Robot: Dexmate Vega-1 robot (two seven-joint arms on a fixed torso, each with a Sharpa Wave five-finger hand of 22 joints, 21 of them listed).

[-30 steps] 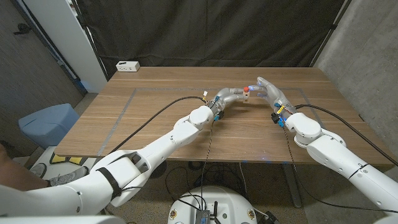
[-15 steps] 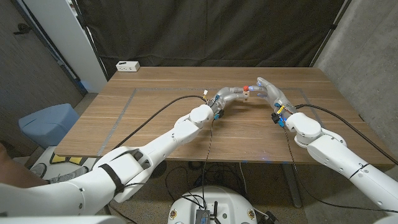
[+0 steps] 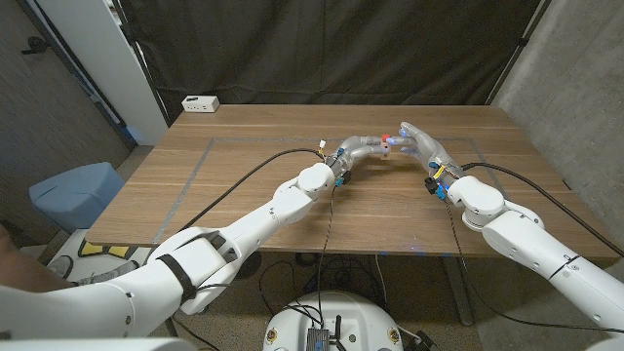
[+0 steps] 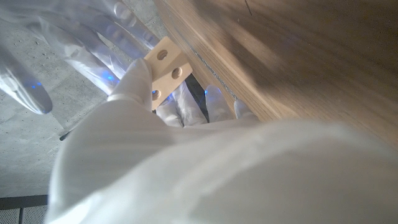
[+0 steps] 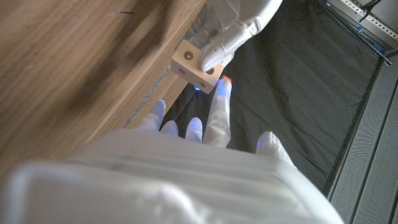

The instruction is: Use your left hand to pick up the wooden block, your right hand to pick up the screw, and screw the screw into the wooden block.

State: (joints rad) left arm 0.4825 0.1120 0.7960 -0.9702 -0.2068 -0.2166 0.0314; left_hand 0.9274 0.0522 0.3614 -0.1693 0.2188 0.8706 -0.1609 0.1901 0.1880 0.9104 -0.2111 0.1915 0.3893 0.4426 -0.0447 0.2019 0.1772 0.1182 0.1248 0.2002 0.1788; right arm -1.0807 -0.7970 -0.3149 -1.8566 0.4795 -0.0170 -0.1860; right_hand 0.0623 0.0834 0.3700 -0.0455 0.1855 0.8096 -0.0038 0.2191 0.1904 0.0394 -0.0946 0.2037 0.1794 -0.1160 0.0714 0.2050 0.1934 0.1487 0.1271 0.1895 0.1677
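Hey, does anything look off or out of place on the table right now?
Nothing stands out. The left hand holds the pale wooden block with drilled holes above the wooden table, and the right hand reaches up to the red-topped screw in it. Nothing looks spilled or damaged.

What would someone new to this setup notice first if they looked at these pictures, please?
Probably the two white hands meeting above the far middle of the wooden table: the left hand holds a pale wooden block with round holes, and the right hand reaches right up to a red-headed screw in it. After that, the white power strip at the table's far left corner stands out against the black curtain behind.
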